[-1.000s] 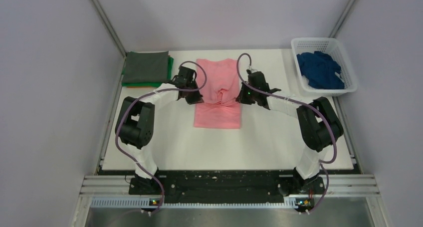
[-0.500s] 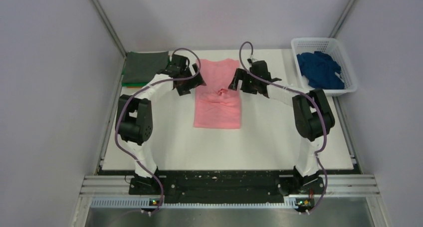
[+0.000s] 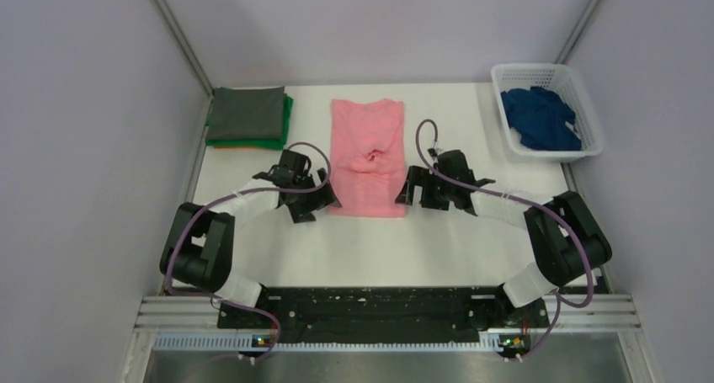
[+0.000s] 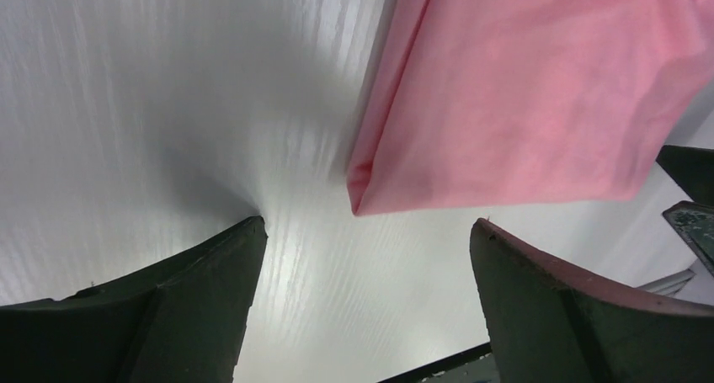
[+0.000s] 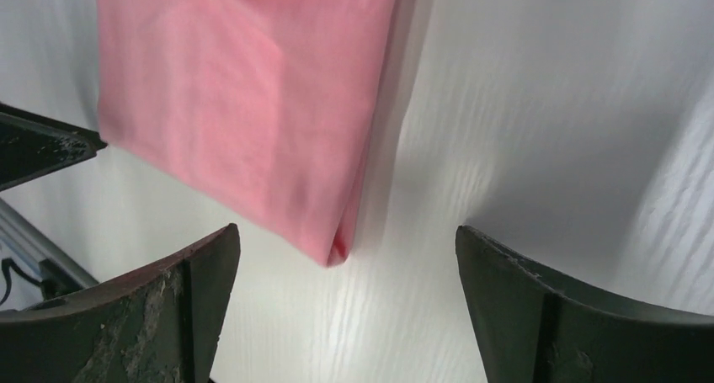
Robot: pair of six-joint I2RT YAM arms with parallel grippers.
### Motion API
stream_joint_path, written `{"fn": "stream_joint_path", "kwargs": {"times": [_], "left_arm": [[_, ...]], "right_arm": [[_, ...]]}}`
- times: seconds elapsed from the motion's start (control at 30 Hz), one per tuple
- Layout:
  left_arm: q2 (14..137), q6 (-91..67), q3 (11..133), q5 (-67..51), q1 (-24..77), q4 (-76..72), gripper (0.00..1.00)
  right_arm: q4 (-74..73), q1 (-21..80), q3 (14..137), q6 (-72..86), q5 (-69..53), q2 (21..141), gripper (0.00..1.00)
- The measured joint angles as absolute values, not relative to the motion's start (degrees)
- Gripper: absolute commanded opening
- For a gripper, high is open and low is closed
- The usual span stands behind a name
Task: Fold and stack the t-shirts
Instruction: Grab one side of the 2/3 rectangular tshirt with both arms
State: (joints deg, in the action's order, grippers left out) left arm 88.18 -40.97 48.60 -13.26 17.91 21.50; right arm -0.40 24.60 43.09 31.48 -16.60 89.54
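Observation:
The salmon-pink t-shirt [image 3: 366, 160] lies as a long narrow folded strip in the middle of the table, with a small pucker at its centre. My left gripper [image 3: 318, 199] is open just off the shirt's near left corner. The left wrist view shows that corner [image 4: 362, 194] ahead of the open gripper [image 4: 366, 223], untouched. My right gripper [image 3: 414, 194] is open at the near right corner. In its wrist view the pink shirt [image 5: 244, 88] ends in a corner between the spread fingers [image 5: 346, 229]. A dark blue t-shirt [image 3: 543, 118] lies crumpled in the basket.
A folded stack at the back left has a grey t-shirt [image 3: 246, 114] on top, a green one [image 3: 288, 114] under it and an orange edge [image 3: 231, 146] at the bottom. The white lattice basket [image 3: 547, 67] stands at the back right. Grey walls enclose the table.
Both grippers opened and let go of the pink shirt's middle. They went out to its far part, then came back toward me to its near corners.

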Motion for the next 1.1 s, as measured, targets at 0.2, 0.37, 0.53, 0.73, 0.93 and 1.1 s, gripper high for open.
{"fn": "stream_joint_path", "kwargs": {"times": [0.2,0.37,0.53,0.73,0.93,1.1], "left_arm": [[85.0,-43.4,43.2,-14.4,18.6,18.1,0.68],[87.8,-45.3,43.0,-15.4,18.6,14.0,0.36],[91.6,-45.8,43.9,-16.9,18.5,11.3,0.00],[92.5,-46.2,43.7,-18.8,18.5,9.3,0.00],[91.2,-46.5,41.3,-18.9,18.5,6.3,0.00],[91.0,-46.6,40.8,-19.1,18.5,5.5,0.00]], "right_arm": [[2.3,28.2,38.8,34.4,-16.5,86.8,0.88],[2.8,30.4,38.6,35.9,-14.6,86.9,0.73],[3.8,31.1,37.9,37.9,-13.6,87.2,0.70],[4.3,31.9,37.3,39.7,-12.9,87.0,0.65],[4.2,32.9,35.9,40.2,-11.8,86.0,0.51],[5.1,33.3,35.2,40.8,-11.6,86.6,0.43]]}}
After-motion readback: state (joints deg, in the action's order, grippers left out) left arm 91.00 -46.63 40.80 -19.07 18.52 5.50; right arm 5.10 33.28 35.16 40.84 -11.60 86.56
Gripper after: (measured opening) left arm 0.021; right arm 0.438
